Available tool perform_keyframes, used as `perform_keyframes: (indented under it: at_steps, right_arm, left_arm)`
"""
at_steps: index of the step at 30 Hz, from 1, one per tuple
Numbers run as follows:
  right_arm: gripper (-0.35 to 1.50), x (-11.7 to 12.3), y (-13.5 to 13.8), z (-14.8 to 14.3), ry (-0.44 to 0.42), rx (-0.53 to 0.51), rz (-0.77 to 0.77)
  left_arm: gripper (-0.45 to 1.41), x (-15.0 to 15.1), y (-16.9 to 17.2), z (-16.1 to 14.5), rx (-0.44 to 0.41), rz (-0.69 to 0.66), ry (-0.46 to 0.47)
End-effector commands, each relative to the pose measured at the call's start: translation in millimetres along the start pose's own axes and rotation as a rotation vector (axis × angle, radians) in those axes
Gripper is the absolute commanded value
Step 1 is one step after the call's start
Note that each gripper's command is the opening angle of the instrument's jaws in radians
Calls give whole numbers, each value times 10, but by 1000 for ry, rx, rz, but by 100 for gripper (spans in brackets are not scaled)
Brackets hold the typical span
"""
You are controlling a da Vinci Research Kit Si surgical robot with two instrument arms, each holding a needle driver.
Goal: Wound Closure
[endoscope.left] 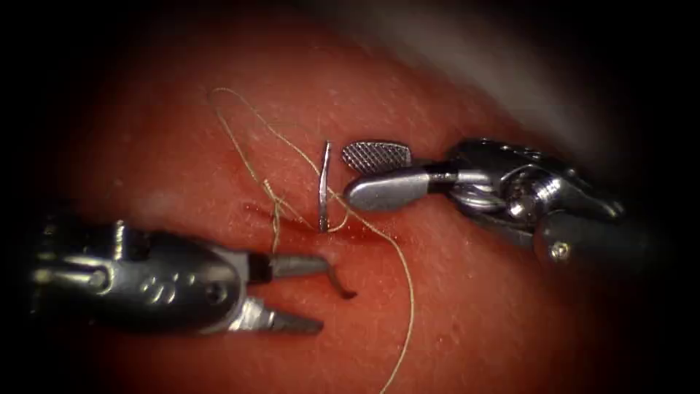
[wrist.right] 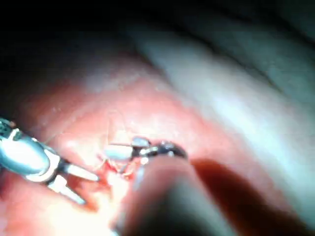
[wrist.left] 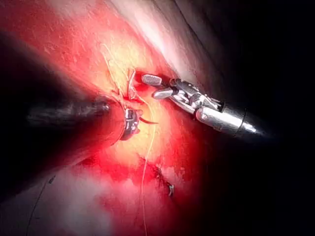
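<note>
**Needle upright in the cut, both tools empty**

Red, wet tissue (endoscope.left: 474, 306) is seen under both tools. The needle (endoscope.left: 324, 186) is stuck in the cut (endoscope.left: 321, 222), standing upright, with thread (endoscope.left: 405, 292) looped around it. The right tool (endoscope.left: 362, 175) is spread just beside the needle, nothing held. The left tool (endoscope.left: 322, 295) is also spread and empty, below the cut.

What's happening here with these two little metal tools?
Two robot arms are practising closing a cut in a piece of pork tissue. The curved needle stands in the tissue at the cut, and neither tool holds it. The right tool hovers just to the right of the needle with its fingers open and empty. The left tool sits below the cut, also open, holding nothing. Thread trails loosely across the tissue from the needle.
</note>
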State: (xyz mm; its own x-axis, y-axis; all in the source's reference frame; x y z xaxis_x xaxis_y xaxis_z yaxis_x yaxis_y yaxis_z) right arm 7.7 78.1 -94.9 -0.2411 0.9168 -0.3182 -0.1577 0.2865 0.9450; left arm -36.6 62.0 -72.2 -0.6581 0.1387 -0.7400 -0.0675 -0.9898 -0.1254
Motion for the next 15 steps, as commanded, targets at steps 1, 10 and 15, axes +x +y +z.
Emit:
perform_keyframes:
  at_steps: [1, 10, 15]
  right_arm:
    - [89, 0, 3, 2, -5, 4, -28]
    - [37, -2, 3, -12, -22, 4, -100]
    - [31, -6, -2, -13, -37, 13, -107]
  left_arm:
    - [57, 1, 1, 5, 2, 0, 4]
    - [51, 11, -8, 7, 25, -5, 42]
    - [21, 11, -3, 20, 15, -4, 44]
